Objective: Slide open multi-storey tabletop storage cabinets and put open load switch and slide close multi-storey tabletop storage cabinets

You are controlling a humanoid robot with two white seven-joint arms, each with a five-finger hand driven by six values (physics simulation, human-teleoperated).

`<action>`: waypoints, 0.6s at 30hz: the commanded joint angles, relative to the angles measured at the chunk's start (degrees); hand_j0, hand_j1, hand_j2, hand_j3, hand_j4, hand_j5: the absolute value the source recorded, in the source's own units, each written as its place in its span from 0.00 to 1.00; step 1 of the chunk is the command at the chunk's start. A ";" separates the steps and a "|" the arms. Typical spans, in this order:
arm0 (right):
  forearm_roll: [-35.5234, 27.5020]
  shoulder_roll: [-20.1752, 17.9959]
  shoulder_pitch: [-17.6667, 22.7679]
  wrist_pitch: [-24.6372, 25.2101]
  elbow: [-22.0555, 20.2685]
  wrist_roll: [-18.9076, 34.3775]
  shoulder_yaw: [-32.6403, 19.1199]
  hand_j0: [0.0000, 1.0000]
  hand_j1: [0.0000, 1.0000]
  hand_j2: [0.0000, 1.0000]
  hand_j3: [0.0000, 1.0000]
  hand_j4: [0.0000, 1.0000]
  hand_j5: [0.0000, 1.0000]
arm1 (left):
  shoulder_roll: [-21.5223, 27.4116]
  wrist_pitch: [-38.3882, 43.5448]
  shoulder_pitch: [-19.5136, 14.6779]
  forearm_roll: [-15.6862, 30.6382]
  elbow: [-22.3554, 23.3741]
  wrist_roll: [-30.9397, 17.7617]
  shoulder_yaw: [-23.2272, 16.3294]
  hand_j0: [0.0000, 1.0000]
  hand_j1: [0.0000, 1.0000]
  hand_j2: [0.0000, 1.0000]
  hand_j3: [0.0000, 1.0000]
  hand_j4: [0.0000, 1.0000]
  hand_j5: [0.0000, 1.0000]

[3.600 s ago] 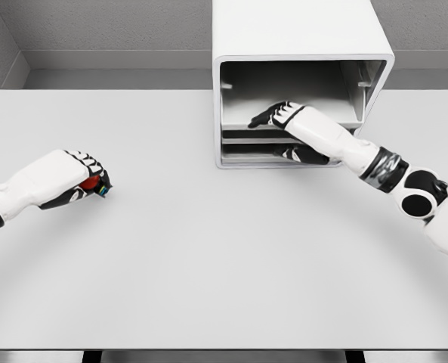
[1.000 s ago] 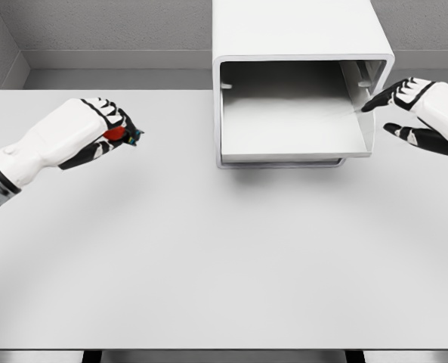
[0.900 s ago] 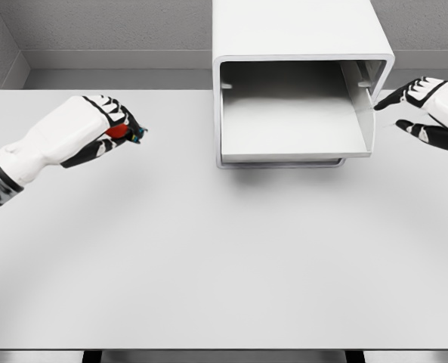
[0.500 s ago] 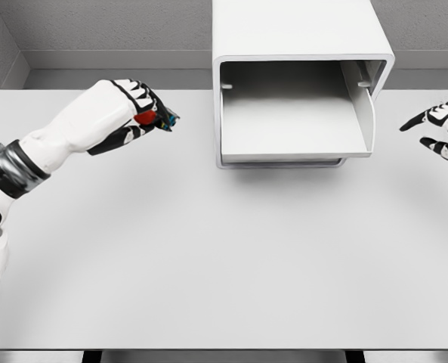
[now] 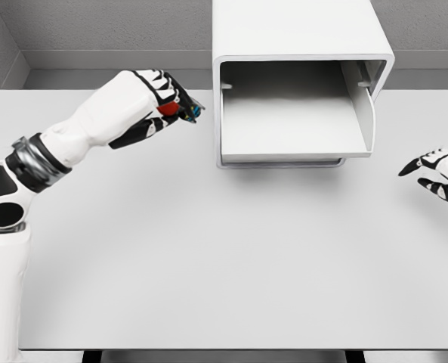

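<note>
moved: our left hand (image 5: 152, 102) has carried the load switch (image 5: 177, 110) up beside the cabinet (image 5: 303, 41); right hand (image 5: 439, 172) withdrew.
fingers: left clamped on switch; right apart, empty.
step: placing. next we reach right, into the open drawer (image 5: 295, 125).

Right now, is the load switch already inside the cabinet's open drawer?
No, the load switch is in the left hand, left of the cabinet.

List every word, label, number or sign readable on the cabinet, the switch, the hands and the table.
None readable. The cabinet, table, left hand and right hand carry no text. The red switch in the left hand is too small and hidden to show any marking.
</note>
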 commanded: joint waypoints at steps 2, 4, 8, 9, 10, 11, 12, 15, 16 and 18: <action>-0.22 0.09 0.26 -0.01 -0.31 0.07 0.06 0.54 0.54 0.54 0.54 0.54 0.54 | -1.52 0.19 0.00 0.43 -0.02 0.04 -0.28 0.46 0.46 0.46 0.46 0.46 0.46; -0.04 3.61 0.35 -0.01 -0.22 0.25 0.23 0.55 0.55 0.55 0.55 0.55 0.55 | -2.13 0.19 -0.18 0.43 -0.02 0.04 -0.37 0.46 0.46 0.46 0.46 0.46 0.46; -0.04 6.51 1.49 -0.01 -0.22 0.16 -0.03 0.55 0.55 0.55 0.55 0.55 0.55 | -2.57 0.19 -1.85 0.43 -0.02 0.04 -1.77 0.46 0.46 0.46 0.46 0.46 0.46; -0.04 7.56 1.58 -0.01 -0.22 0.25 -0.03 0.55 0.55 0.55 0.55 0.55 0.55 | -3.10 0.19 -2.20 0.43 -0.02 0.04 -2.39 0.46 0.46 0.46 0.46 0.46 0.46; 0.48 8.18 1.58 -0.01 -0.31 0.25 -0.03 0.55 0.55 0.55 0.55 0.55 0.55 | -3.98 0.19 -2.20 0.43 -0.02 0.04 -2.57 0.46 0.46 0.46 0.46 0.46 0.46; 0.49 8.18 1.58 -0.01 -0.31 0.16 -0.03 0.56 0.56 0.56 0.56 0.56 0.56 | -4.07 0.19 -2.20 0.25 -0.02 0.04 -3.27 0.46 0.46 0.46 0.46 0.46 0.46; 0.49 8.44 1.58 -0.01 -0.40 0.16 -0.03 0.55 0.55 0.55 0.55 0.55 0.55 | -4.15 0.19 -2.20 0.16 -0.02 0.04 -3.71 0.46 0.46 0.46 0.46 0.46 0.46; 0.49 9.41 1.58 -0.01 -0.66 0.16 0.06 0.56 0.56 0.56 0.56 0.56 0.56 | -4.77 0.19 -2.29 -0.19 -0.02 0.04 -4.85 0.46 0.46 0.46 0.46 0.46 0.46; 0.75 10.02 2.02 -0.01 -1.98 0.16 0.06 0.56 0.56 0.56 0.56 0.56 0.56 | -5.47 0.19 -2.20 -0.28 -0.02 0.04 -4.94 0.46 0.46 0.46 0.46 0.46 0.46; 1.01 12.04 3.08 -0.01 -2.86 0.25 -0.03 0.56 0.56 0.56 0.56 0.56 0.56 | -5.82 0.19 -2.20 -0.28 0.07 0.04 -5.64 0.46 0.46 0.46 0.46 0.46 0.46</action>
